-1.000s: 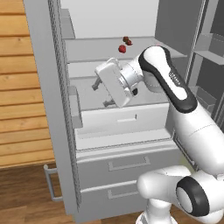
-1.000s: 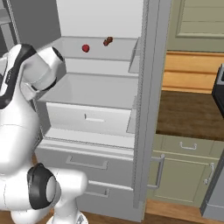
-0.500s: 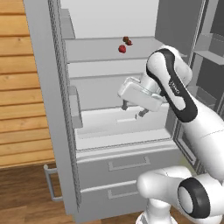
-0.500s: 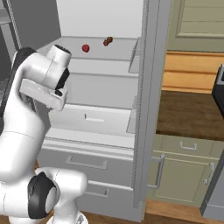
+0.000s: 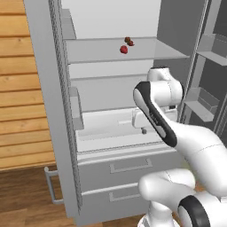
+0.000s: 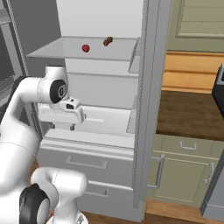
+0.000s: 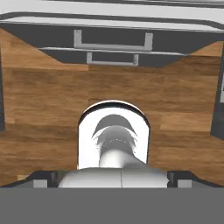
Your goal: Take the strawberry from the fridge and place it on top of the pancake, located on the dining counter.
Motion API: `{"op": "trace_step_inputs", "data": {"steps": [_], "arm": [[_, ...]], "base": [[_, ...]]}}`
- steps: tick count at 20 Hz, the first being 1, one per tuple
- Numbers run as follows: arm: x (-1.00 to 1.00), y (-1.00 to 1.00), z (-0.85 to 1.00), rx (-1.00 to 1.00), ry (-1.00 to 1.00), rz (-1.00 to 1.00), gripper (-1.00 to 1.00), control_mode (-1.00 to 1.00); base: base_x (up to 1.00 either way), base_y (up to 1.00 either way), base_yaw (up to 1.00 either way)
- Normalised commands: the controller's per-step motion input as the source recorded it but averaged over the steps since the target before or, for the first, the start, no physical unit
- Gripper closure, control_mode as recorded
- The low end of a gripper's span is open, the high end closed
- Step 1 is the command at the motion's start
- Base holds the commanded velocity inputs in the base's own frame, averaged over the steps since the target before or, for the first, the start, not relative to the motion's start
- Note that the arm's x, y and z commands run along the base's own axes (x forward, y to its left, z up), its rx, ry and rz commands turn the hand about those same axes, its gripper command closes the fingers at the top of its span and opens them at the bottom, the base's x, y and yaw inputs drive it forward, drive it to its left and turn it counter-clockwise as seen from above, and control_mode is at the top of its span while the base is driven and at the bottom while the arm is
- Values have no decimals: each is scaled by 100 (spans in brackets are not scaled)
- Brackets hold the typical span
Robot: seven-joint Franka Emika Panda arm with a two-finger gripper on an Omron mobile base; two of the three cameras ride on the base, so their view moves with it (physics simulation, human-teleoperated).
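The fridge [image 5: 48,88] stands open, its door edge [image 6: 151,87] to my right. The strawberry [image 5: 123,49] is a tiny red berry on the upper white shelf, also seen from the right [image 6: 85,48]. My gripper [image 5: 141,131] hangs well below it, in front of the lower shelf, and points straight down. Seen from the right base, the gripper [image 6: 62,127] has its fingers apart and nothing between them. In the hand view the fingertips [image 7: 43,178] sit far apart above the wooden floor. The pancake and the dining counter are out of view.
A small dark red-brown item [image 5: 129,41] lies just behind the strawberry. Two closed bottom drawers [image 5: 128,166] sit under the shelves. Door bins [image 5: 201,102] hang on the right. A dark counter on green-grey cabinets [image 6: 188,113] stands beside the fridge.
The hand has swung from left of the shelves to the right and down. It has turned from facing sideways to pointing at the floor. The strawberry has not moved.
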Motion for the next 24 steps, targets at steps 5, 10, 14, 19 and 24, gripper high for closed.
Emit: {"op": "trace_step_inputs", "data": {"steps": [5, 10, 14, 19, 24], "arm": [[-55, -16, -58, 0, -43, 0, -100, -100], [-30, -1, -6, 0, -33, 0, -100, -100], [-2, 0, 0, 0, -3, 0, -100, -100], [0, 0, 0, 0, 0, 0, -100, -100], [11, 0, 0, 0, 0, 0, -100, -100]], "base": [[0, 0, 0], [0, 0, 0], [0, 0, 0], [0, 0, 0], [0, 0, 0]]}}
